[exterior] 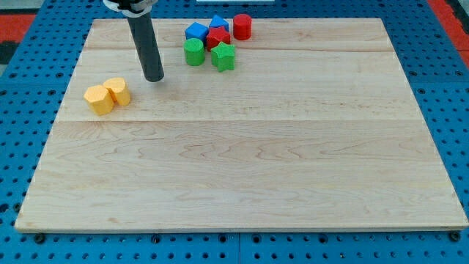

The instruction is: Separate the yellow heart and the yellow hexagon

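Two yellow blocks sit touching each other at the view's left on the wooden board (242,161). The left one (99,99) looks like the hexagon and the right one (118,91) looks like the heart, though the shapes are hard to make out. My tip (154,78) rests on the board just right of and slightly above the pair, a short gap from the right yellow block. The rod rises toward the view's top.
A cluster of blocks sits at the view's top centre: a blue block (196,31), a blue block (218,23), a red block (218,38), a red cylinder (242,26), a green cylinder (194,52) and a green star (223,56).
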Robot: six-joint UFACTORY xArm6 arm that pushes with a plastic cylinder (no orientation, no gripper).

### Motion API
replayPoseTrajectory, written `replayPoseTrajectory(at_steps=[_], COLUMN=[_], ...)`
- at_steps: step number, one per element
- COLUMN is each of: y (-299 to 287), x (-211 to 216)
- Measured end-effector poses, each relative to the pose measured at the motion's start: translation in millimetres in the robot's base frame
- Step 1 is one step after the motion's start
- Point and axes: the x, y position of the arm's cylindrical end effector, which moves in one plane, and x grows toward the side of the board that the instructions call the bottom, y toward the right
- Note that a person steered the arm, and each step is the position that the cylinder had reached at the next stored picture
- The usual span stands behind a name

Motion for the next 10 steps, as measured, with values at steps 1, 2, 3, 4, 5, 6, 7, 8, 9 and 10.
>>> replayPoseTrajectory(at_steps=[1,2,3,4,5,6,7,8,9,10], y=[0,-36,-38,-38,-38,-42,-42,-42,-42,-35], x=[-12,-9,-10,-9,-9,-9,-9,0,8,25])
